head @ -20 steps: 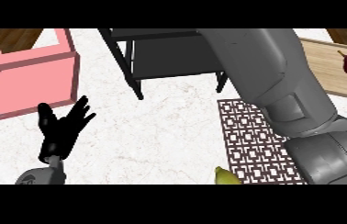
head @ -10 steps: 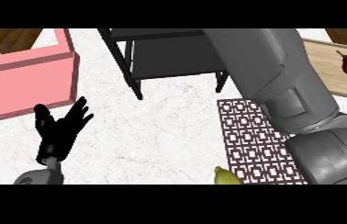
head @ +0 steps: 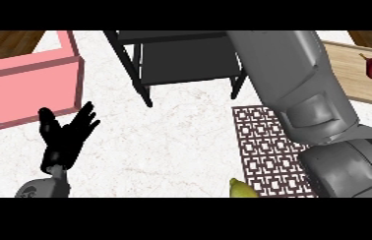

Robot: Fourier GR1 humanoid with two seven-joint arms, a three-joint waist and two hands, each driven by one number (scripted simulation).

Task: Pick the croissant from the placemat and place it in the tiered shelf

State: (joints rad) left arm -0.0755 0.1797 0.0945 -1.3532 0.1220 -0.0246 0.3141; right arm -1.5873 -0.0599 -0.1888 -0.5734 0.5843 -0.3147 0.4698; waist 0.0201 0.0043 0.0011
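The black tiered shelf (head: 185, 62) stands at the back middle of the white counter. My right forearm (head: 298, 86) rises from the lower right, across the patterned placemat (head: 265, 150), to the shelf's right side. Its hand is beyond the picture's top edge. No croissant shows anywhere; the placemat's visible part is bare, and the arm hides the rest. My left hand (head: 64, 140) rests open at the lower left, fingers up, holding nothing.
A pink box (head: 36, 86) stands at the left, just behind the left hand. A yellow-green fruit (head: 240, 189) peeks in at the bottom edge by the placemat. A wooden board (head: 349, 67) with a dark red thing (head: 368, 64) lies at the far right.
The left hand has stayed in about the same place. The right arm has swung a little to the right.
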